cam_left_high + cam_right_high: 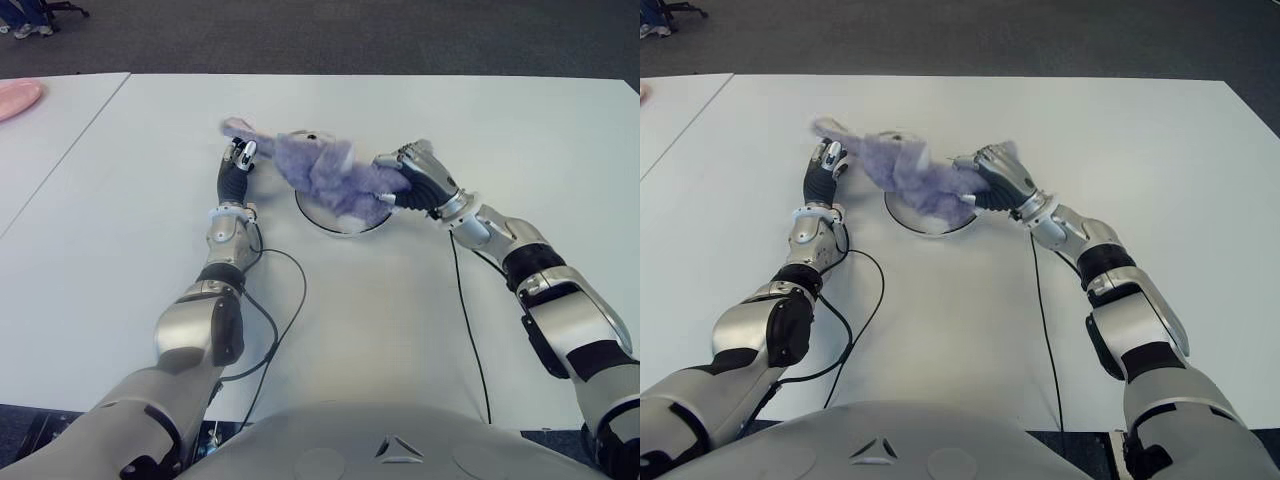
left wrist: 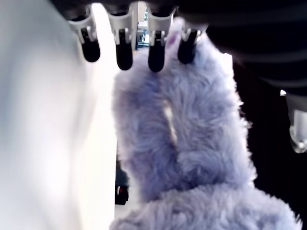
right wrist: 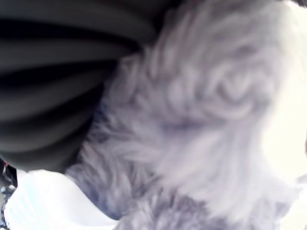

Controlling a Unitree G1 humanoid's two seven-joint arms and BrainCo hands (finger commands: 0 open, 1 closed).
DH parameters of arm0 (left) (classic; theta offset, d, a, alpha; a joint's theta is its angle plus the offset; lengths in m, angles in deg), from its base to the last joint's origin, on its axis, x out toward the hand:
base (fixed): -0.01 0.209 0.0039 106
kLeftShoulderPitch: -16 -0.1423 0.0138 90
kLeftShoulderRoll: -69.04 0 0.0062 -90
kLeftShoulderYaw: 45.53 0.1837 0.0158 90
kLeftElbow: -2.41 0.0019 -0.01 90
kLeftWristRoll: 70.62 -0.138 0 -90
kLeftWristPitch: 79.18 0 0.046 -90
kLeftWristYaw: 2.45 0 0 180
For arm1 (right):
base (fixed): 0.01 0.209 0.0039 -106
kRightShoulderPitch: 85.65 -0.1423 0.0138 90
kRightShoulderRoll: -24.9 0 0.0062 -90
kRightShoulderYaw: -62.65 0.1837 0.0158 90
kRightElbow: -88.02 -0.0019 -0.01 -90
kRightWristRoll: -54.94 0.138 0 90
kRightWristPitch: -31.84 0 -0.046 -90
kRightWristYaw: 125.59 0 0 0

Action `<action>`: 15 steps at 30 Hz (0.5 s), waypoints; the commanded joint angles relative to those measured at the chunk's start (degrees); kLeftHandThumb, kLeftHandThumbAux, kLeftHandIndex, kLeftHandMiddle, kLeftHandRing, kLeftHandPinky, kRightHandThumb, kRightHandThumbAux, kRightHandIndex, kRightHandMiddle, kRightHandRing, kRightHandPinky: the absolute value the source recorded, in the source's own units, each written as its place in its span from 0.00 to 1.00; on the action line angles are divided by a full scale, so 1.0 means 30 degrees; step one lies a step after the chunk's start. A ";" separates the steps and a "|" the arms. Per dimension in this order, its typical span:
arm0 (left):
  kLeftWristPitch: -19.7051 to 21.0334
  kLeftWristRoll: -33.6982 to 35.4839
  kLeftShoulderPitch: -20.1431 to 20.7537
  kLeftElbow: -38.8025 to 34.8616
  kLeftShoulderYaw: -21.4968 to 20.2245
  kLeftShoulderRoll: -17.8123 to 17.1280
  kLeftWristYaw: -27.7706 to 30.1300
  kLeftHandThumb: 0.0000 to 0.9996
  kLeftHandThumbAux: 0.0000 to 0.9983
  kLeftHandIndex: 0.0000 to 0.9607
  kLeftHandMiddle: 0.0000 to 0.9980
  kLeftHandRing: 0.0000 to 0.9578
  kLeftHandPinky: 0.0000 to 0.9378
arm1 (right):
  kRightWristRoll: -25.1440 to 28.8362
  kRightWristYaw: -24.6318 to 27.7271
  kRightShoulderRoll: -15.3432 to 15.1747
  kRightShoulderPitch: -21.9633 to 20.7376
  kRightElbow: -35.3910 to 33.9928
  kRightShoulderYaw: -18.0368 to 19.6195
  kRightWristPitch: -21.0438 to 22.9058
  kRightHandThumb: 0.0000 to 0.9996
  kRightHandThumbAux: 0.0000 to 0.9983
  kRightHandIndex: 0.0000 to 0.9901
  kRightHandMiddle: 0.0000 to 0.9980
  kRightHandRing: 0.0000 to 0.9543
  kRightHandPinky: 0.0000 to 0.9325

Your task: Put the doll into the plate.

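Note:
A fluffy purple doll [image 1: 325, 172] lies stretched across a white plate [image 1: 345, 229] in the middle of the table. My right hand [image 1: 408, 178] is at the doll's right end with its fingers curled into the fur; its wrist view is filled by the doll [image 3: 201, 110], with the plate's rim [image 3: 43, 201] below. My left hand [image 1: 238, 156] is at the doll's left end, beside a long ear [image 1: 236, 126]. In the left wrist view the fingertips [image 2: 122, 50] reach straight over the fur [image 2: 187, 139], and the thumb [image 2: 297, 129] stands apart from it.
A pink plate [image 1: 14, 98] sits on the neighbouring table at the far left. Black cables [image 1: 285, 300] run over the white table [image 1: 120, 200] from both arms. Dark floor lies beyond the far edge, with a person's shoes [image 1: 30, 28] there.

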 commanded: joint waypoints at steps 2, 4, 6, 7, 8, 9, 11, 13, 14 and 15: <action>0.2092 -0.0210 -0.3291 0.2317 0.0128 0.1451 -0.0199 0.00 0.43 0.10 0.12 0.11 0.10 | -0.0208 0.0781 0.0234 0.0943 0.0677 -0.0412 0.0503 0.70 0.73 0.44 0.90 0.95 0.96; 0.2139 -0.0230 -0.3279 0.2320 0.0158 0.1485 -0.0246 0.00 0.43 0.10 0.12 0.11 0.10 | 0.0083 0.1237 0.0285 0.1088 0.0788 -0.0388 0.0712 0.70 0.73 0.44 0.91 0.95 0.96; 0.2174 -0.0209 -0.3274 0.2322 0.0143 0.1504 -0.0255 0.00 0.43 0.10 0.12 0.11 0.10 | 0.0434 0.1765 0.0320 0.1145 0.0813 -0.0323 0.0827 0.70 0.73 0.44 0.91 0.95 0.97; 0.2179 -0.0187 -0.3274 0.2323 0.0120 0.1510 -0.0242 0.00 0.44 0.10 0.12 0.11 0.10 | 0.0608 0.2023 0.0337 0.1162 0.0829 -0.0290 0.0872 0.70 0.73 0.44 0.91 0.95 0.97; 0.2174 -0.0157 -0.3274 0.2322 0.0089 0.1514 -0.0219 0.00 0.44 0.10 0.12 0.11 0.10 | 0.0774 0.2292 0.0341 0.1197 0.0816 -0.0260 0.0965 0.70 0.73 0.44 0.91 0.95 0.97; 0.2170 -0.0139 -0.3273 0.2322 0.0069 0.1516 -0.0205 0.00 0.44 0.10 0.12 0.11 0.10 | 0.0903 0.2492 0.0341 0.1228 0.0786 -0.0239 0.1039 0.70 0.73 0.44 0.91 0.95 0.97; 0.2161 -0.0112 -0.3272 0.2320 0.0042 0.1519 -0.0184 0.00 0.44 0.10 0.11 0.11 0.10 | 0.1122 0.2838 0.0326 0.1301 0.0687 -0.0202 0.1196 0.70 0.73 0.44 0.91 0.95 0.97; 0.2318 -0.0216 -0.3250 0.2334 0.0138 0.1500 -0.0315 0.00 0.44 0.10 0.11 0.11 0.10 | 0.1458 0.3187 0.0338 0.1409 0.0617 -0.0072 0.1367 0.70 0.73 0.44 0.91 0.95 0.97; 0.2405 -0.0263 -0.3240 0.2344 0.0173 0.1473 -0.0396 0.00 0.44 0.10 0.11 0.11 0.10 | 0.1651 0.3349 0.0349 0.1438 0.0644 0.0012 0.1447 0.70 0.73 0.44 0.91 0.95 0.97; 0.2445 -0.0294 -0.3236 0.2351 0.0190 0.1445 -0.0447 0.00 0.44 0.10 0.11 0.11 0.10 | 0.1821 0.3485 0.0363 0.1439 0.0700 0.0094 0.1522 0.70 0.73 0.44 0.91 0.95 0.97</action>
